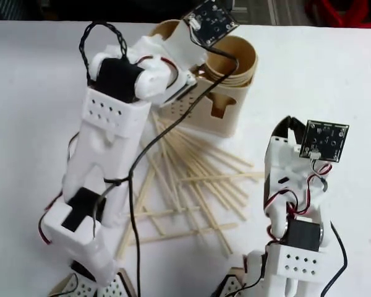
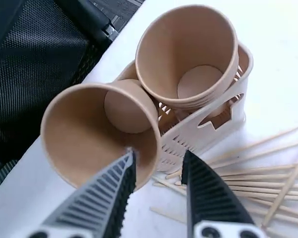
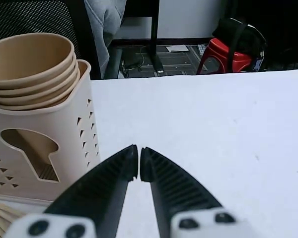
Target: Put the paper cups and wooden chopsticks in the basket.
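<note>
A stack of cups [image 2: 188,54] stands in the basket [image 2: 208,129]. A single cup [image 2: 94,134] tilts against the basket beside the stack, and its base is hidden, so I cannot tell if it sits inside. The left gripper [image 2: 159,156] is spread across that cup's rim without pinching it. Chopsticks [image 1: 191,185] lie scattered on the white table [image 1: 37,93] just beside the basket. The right gripper [image 3: 138,161] is pressed together and empty, near the basket. A mesh chair [image 2: 30,64] stands behind the basket.
</note>
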Controlling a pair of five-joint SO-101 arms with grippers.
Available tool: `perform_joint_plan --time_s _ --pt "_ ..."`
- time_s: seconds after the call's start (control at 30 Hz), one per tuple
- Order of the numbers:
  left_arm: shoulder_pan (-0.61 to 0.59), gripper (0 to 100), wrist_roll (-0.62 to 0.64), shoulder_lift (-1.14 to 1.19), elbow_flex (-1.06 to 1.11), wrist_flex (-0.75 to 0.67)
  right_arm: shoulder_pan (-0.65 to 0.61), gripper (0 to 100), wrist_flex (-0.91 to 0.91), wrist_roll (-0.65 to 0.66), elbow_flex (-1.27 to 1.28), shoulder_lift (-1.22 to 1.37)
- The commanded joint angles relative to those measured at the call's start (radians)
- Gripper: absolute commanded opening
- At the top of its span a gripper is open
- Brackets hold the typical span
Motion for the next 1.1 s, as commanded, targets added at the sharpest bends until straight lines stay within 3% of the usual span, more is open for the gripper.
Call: perform_joint_plan --time_s 0.0,0.33,0.5,0.8,1.07 --pt "-0.005 16 0.012 -0.004 -0.031 -0.043 0.005 2.5 -0.016 -0.009 -0.006 -0.018" --pt "-0.035 16 0.068 0.117 -0.041 -0.137 0.005 2.5 -0.016 -0.008 -0.006 -0.018" --pt "-0.022 2 0.057 0.111 -0.043 -0.158 0.005 2.5 -0.016 -0.008 -0.006 -0.016" --pt "0.041 2 0.058 -0.073 -0.04 -0.15 0.005 2.5 -0.016 -0.009 -0.006 -0.016" --pt "0.142 2 0.058 -0.079 -0.041 -0.167 0.005 2.5 -0.016 -0.009 -0.006 -0.018"
